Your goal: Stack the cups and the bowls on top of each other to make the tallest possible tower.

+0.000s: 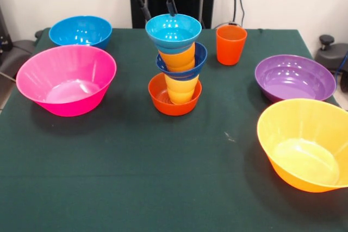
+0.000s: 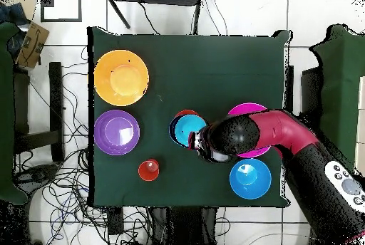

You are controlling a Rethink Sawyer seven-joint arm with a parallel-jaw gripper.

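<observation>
Gripper (image 1: 159,8) jaws are seen spread, just behind the cyan bowl (image 1: 173,30) topping the tower (image 1: 175,69). Toppling is judged likely if its rim is clipped.

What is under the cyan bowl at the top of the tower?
Under the cyan bowl sits a light orange cup, standing in a dark blue bowl. The cup's rim is covered by the cyan bowl, and its base is hidden inside the blue one.

Glossy smooth plastic bowls (image 1: 66,80), cups (image 1: 231,44) likewise, matt green table cover (image 1: 136,167), probably cloth
</observation>
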